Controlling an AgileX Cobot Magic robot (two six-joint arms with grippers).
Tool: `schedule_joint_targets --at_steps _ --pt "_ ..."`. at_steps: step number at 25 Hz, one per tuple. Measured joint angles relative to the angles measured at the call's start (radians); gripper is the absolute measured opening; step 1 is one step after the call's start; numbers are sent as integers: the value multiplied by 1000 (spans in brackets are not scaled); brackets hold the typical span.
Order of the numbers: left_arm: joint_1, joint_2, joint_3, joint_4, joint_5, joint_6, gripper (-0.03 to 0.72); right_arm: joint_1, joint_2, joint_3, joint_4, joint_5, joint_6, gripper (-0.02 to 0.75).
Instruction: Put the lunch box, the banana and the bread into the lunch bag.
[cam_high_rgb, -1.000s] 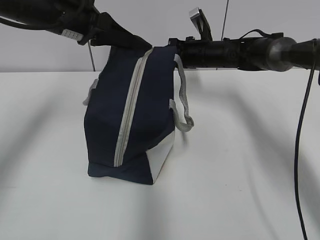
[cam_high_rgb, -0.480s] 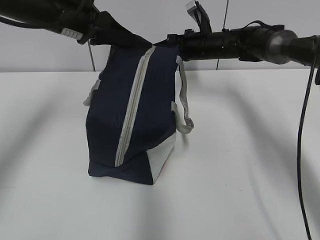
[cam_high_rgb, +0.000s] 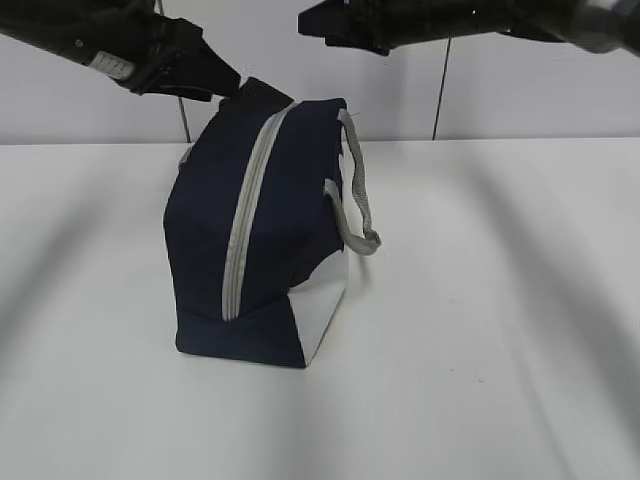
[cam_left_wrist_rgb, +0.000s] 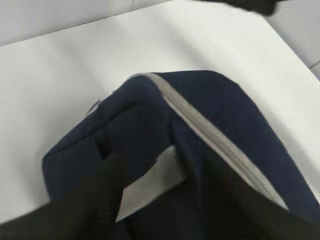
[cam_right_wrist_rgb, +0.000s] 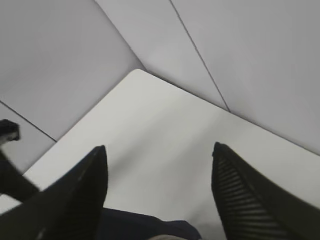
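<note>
The lunch bag (cam_high_rgb: 260, 230) stands on the white surface (cam_high_rgb: 480, 330), left of the middle in the exterior view, its narrow end turned toward that camera. It is navy fabric with a white lower panel (cam_high_rgb: 325, 315) on the side facing right. A grey zipper (cam_high_rgb: 245, 215) runs from the top ridge down the near end, and it looks closed along the whole length I can see. A grey webbing handle (cam_high_rgb: 357, 205) hangs in a loop down the right side; another bit of grey strap shows at the left edge.

My left jaws (cam_high_rgb: 215, 75) sit just above the bag's upper left corner, very close to the fabric. From my left wrist camera their dark, blurred shapes lie over the navy top and a grey strap (cam_left_wrist_rgb: 150, 182), with the zipper passing beside them. They stand a little over half open and are still opening, letting go of the cloth.

My right jaws (cam_right_wrist_rgb: 160, 175) are spread wide and hold nothing: between the two dark fingers (cam_right_wrist_rgb: 240, 190) I see bare surface and the grey wall (cam_right_wrist_rgb: 250, 55) behind it, with only a sliver of navy at the bottom edge. In the exterior view they hover above the bag's top right, clear of it.
</note>
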Motion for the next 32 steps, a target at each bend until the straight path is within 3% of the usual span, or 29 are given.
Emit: schedule_joint_targets --at_steps 7,18,25,29,32 --pt "84 -94 0 127 29 -186 363 0 -209 183 0 -16 -6 489" --pt "89 -242 0 441 273 -521 361 0 -623 701 0 -3 -64 445" --pt "55 -394 72 627 339 -691 321 0 -890 1016 0 226 -171 442" --pt "49 -533 198 662 342 -724 310 18 -1001 1172 6 420 -224 442" --pt "49 -643 323 676 334 -725 308 84 -1065 1260 14 565 -282 442"
